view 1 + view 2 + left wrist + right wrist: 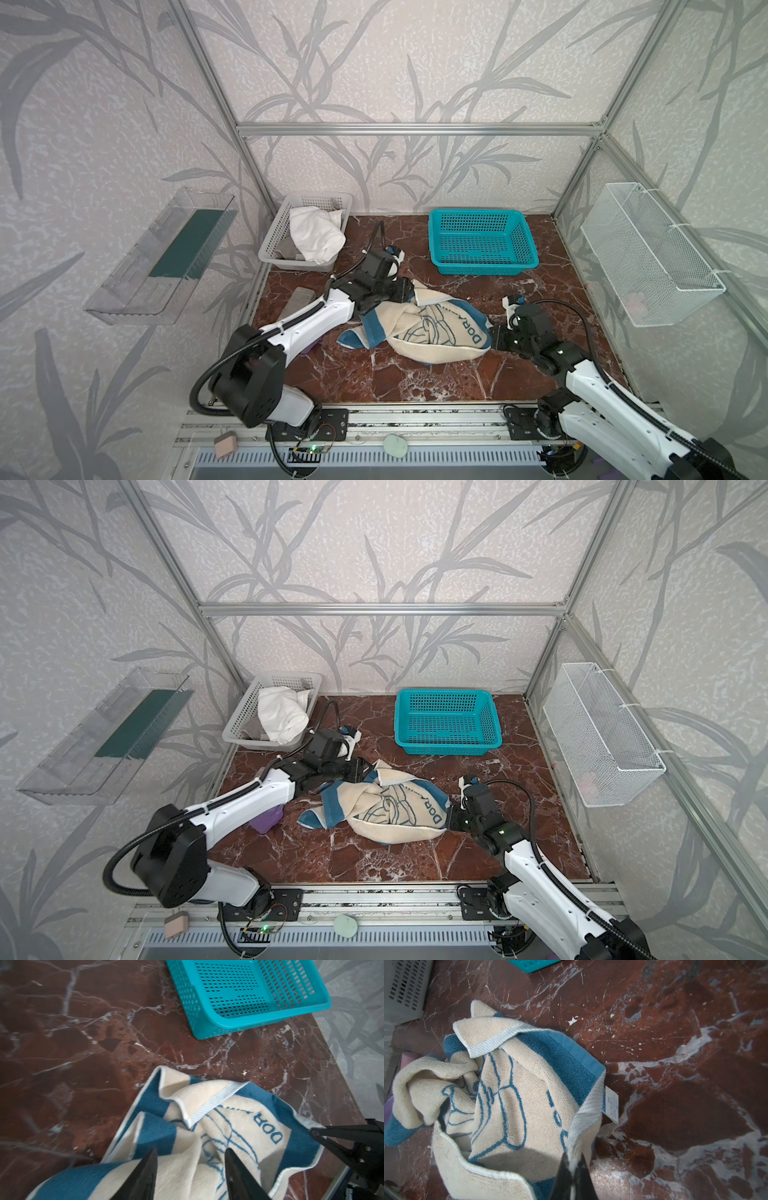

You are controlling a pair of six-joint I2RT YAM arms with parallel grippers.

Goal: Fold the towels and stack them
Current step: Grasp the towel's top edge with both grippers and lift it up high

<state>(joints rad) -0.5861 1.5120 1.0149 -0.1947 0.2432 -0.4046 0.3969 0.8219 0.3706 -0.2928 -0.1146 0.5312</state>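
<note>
The blue-and-cream towel (419, 332) lies crumpled in the middle of the tabletop (415, 382), its length running across between the arms: the right pincer (573, 1167) is clamped on its right-hand hem corner, while the left pincer (191, 1167), jaws parted, hovers just over the opposite bunched end.

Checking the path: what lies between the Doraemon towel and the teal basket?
Bare marble tabletop only, between Doraemon towel and teal basket; the left wrist view shows it.
</note>
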